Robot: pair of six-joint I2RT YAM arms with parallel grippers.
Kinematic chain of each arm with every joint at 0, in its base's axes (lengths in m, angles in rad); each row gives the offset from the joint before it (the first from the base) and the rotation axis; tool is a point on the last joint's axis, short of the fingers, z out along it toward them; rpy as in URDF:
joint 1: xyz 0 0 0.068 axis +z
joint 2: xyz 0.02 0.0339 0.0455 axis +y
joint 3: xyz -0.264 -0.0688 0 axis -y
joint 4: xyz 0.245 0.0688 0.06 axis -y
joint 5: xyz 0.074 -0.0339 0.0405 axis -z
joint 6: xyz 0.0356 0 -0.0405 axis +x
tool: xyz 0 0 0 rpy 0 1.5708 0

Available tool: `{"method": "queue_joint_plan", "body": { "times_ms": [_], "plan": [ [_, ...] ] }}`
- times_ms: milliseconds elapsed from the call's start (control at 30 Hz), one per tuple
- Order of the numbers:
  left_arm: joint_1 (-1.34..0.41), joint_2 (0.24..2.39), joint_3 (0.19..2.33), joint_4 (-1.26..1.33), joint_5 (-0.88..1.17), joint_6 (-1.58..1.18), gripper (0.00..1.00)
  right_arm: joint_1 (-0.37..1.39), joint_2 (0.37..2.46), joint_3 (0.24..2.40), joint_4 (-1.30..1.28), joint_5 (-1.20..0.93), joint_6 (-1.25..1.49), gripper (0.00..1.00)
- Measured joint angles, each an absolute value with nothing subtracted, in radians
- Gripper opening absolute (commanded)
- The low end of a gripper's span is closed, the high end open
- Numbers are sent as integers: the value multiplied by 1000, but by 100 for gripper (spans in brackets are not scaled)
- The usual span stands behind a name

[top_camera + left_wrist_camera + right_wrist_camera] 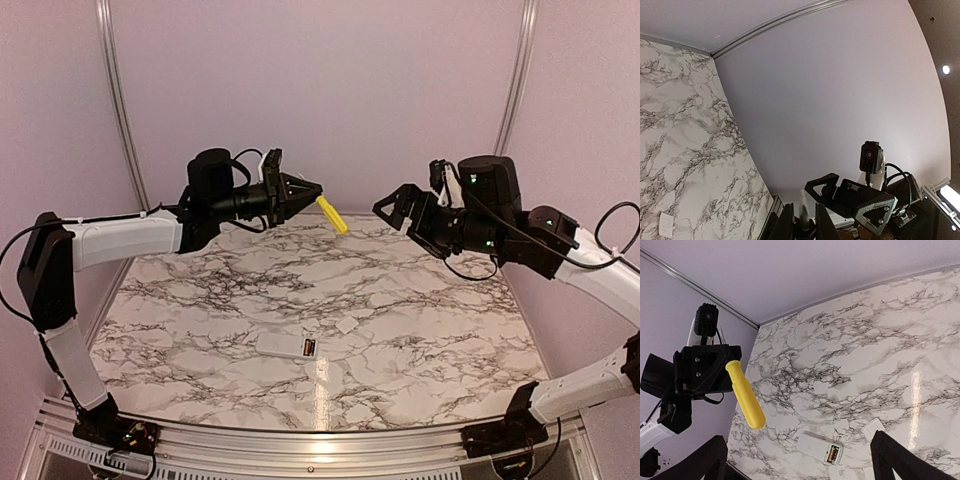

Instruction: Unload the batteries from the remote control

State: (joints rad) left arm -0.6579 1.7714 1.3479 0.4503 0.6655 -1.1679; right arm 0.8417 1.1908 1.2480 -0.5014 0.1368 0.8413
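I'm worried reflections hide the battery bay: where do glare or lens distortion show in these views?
Top external: a glare streak on the table beside the remote control, not over it. Right wrist: a streak well clear of the batteries, which show clearly. Left wrist: fisheye bends the wall trim.

Top external: looking down from behind the arm bases over the whole desk [200,330].
Left wrist: facing across toward the right arm [865,200].
Right wrist: looking down across the desk, sharing the remote control [812,445] with top external.
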Motion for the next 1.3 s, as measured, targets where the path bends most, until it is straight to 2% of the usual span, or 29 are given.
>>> {"method": "queue_joint_plan", "body": {
  "times_ms": [300, 767, 1100, 1300],
  "plan": [
    [-637, 1765, 1344, 624, 623, -1323, 0, 823, 1161, 1195, -220, 78, 968, 98],
    [-641, 1716, 1243, 820, 475, -1528, 0, 820, 1316, 1193, 110, -65, 1106, 93],
    [-670, 1698, 1178, 835, 433, -1536, 0, 820, 1401, 1208, 184, -149, 1184, 81],
    [-688, 1698, 1175, 841, 407, -1537, 0, 820, 1449, 1240, 216, -186, 1210, 71]
  ]
}}
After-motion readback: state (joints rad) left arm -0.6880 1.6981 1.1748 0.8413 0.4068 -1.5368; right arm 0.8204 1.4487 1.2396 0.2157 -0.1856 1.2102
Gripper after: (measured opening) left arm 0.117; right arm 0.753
